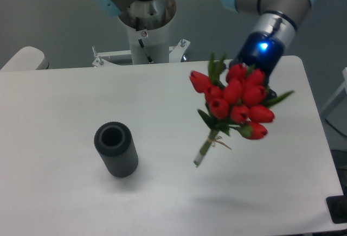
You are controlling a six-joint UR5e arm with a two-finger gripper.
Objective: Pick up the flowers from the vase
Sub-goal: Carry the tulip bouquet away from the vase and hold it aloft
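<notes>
Tool (255, 81) grips flowers (236, 101) | red buds, green leaves | vase (115, 150) upright

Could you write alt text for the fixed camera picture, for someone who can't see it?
A robot arm's tool holds a bunch of red tulips in the air above a white table. To their left, an empty dark grey vase stands upright.

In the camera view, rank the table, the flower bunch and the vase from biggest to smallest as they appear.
1. table
2. flowers, held up nearer the camera, so their lead over the vase is unsure
3. vase
</notes>
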